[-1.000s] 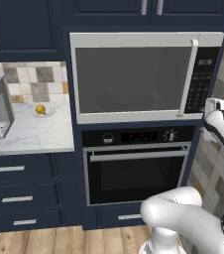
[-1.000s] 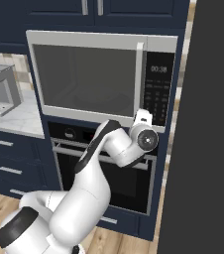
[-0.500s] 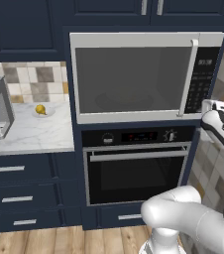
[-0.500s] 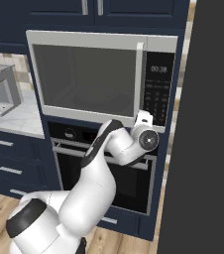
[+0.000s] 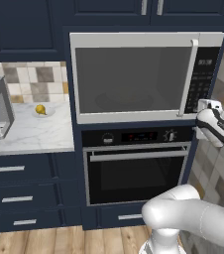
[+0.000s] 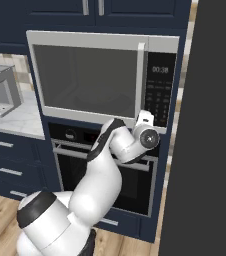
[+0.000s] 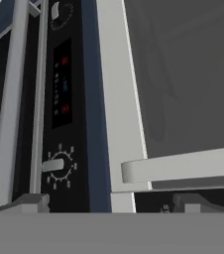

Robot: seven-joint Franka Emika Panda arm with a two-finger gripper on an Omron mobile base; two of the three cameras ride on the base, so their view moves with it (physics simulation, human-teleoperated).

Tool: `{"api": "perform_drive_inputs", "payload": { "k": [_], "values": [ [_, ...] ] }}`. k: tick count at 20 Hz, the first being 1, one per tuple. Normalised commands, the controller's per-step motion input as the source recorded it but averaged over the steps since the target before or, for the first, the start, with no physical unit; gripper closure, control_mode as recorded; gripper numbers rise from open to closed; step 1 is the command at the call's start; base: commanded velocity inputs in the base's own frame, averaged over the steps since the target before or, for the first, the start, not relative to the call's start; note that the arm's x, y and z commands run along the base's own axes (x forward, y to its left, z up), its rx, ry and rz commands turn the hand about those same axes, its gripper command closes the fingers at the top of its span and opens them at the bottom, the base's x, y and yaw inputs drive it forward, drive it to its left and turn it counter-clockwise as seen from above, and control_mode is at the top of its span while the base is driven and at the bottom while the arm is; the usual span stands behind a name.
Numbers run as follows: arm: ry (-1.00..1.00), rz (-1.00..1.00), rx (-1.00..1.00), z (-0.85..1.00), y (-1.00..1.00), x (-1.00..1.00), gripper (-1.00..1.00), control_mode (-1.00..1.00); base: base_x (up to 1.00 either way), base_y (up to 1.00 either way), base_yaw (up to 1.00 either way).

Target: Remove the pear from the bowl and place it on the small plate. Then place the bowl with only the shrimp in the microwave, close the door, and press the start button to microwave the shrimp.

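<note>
the gripper [image 7: 106, 201] stands wide open and holds nothing, close by the lower corner of the shut door [image 5: 134, 74] of the microwave [image 5: 146, 77], near its handle [image 5: 188, 77]. the pear [image 5: 40, 109] sits on the counter [image 5: 29, 136].

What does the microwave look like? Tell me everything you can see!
The microwave is big and built into dark blue cabinets, right above a black oven. It has a whitish-silver frame, a wide door with dark grey glass, a long upright silver handle and a black button strip on the right. The door is shut. The robot's open tool hovers near the handle's lower end without touching it.
</note>
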Motion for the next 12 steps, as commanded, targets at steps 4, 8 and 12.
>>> {"api": "perform_drive_inputs", "payload": {
  "k": [4, 8, 12],
  "values": [
    [0.00, 0.00, 0.00, -0.10, -0.01, 0.18, -1.00, -1.00, 0.00, 0.00, 0.00],
    [0.00, 0.00, 0.00, -0.10, -0.09, 0.18, -1.00, -1.00, 0.00, 0.00, 0.00],
    [0.00, 0.00, 0.00, -0.08, -0.10, 0.18, -1.00, -1.00, 0.00, 0.00, 0.00]
  ]
}}
